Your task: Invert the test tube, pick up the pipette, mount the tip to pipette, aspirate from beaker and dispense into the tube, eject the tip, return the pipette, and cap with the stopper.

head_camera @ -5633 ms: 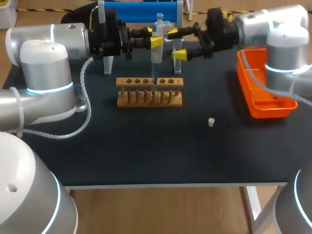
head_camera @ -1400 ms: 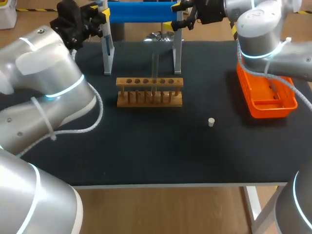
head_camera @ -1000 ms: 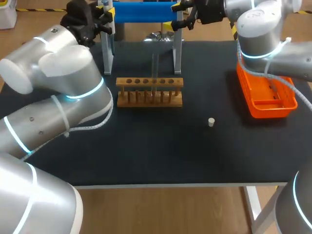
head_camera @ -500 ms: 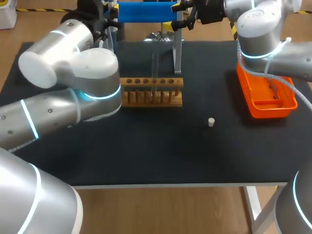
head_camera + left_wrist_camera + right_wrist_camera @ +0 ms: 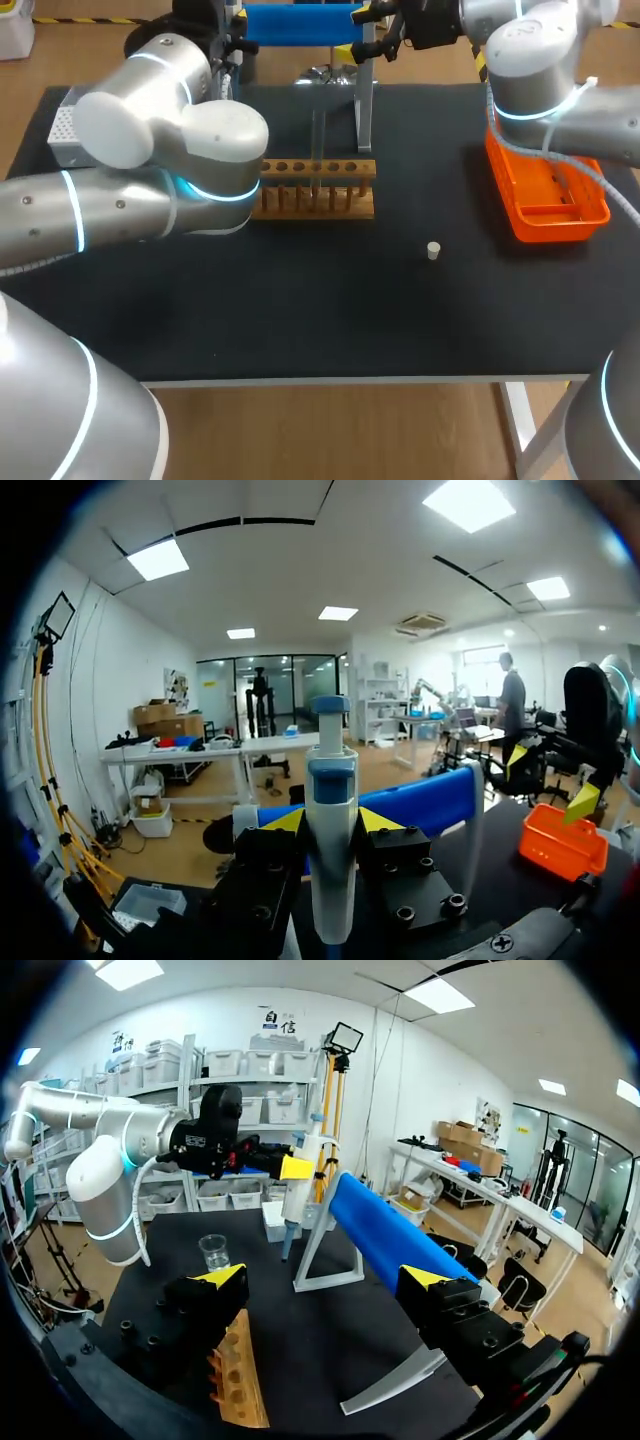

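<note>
Your left jaws are clamped on the pipette (image 5: 331, 780), which stands upright just beside the left end of the blue stand (image 5: 300, 22). Returning it looks like the step in hand: keep it vertical and seat it fully before letting go. Your right jaws stand apart and empty by the stand's other end. The stand sits at the back edge of the surface (image 5: 300, 320). Your left elbow crowds the rack (image 5: 330, 190) holding the test tube (image 5: 317, 130). Open room lies around the stopper (image 5: 433, 250).

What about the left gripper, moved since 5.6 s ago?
Yes. The left gripper went from above the wooden rack back and left to the blue stand's left end, pipette still in it.
</note>
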You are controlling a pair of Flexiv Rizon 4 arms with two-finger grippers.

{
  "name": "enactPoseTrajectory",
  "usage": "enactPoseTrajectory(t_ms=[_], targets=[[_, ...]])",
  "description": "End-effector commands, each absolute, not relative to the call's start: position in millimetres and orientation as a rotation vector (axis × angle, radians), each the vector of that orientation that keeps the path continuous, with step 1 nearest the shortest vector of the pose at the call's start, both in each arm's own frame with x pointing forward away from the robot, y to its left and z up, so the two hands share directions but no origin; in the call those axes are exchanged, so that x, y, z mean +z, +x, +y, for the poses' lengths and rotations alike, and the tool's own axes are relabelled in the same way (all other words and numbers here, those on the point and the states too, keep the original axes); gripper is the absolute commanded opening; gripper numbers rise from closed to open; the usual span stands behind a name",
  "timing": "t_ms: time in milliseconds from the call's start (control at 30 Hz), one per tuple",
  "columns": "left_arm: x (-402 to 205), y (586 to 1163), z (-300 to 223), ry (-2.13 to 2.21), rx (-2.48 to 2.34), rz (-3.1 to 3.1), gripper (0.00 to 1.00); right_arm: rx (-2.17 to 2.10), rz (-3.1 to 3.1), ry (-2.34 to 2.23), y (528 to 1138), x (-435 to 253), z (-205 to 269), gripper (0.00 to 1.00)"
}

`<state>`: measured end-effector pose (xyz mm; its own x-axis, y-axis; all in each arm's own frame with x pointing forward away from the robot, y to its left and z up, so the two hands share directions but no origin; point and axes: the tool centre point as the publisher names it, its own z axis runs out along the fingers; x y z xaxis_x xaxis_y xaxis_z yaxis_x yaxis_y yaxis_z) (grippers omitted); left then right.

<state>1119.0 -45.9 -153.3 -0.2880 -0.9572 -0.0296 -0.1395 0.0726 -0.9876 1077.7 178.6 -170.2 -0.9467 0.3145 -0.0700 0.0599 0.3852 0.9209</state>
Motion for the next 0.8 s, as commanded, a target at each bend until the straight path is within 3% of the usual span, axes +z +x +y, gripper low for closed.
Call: enactPoseTrajectory(t_ms=[33,800], targets=[[-155,1127,-51,-1.174,-1.245,1.515,0.00,1.587,2.416,0.331,1078,-169,178,1.00],[-176,1152,-47,-1.248,-1.191,1.486,0.00,1.587,2.416,0.331,1078,-169,178,1.00]])
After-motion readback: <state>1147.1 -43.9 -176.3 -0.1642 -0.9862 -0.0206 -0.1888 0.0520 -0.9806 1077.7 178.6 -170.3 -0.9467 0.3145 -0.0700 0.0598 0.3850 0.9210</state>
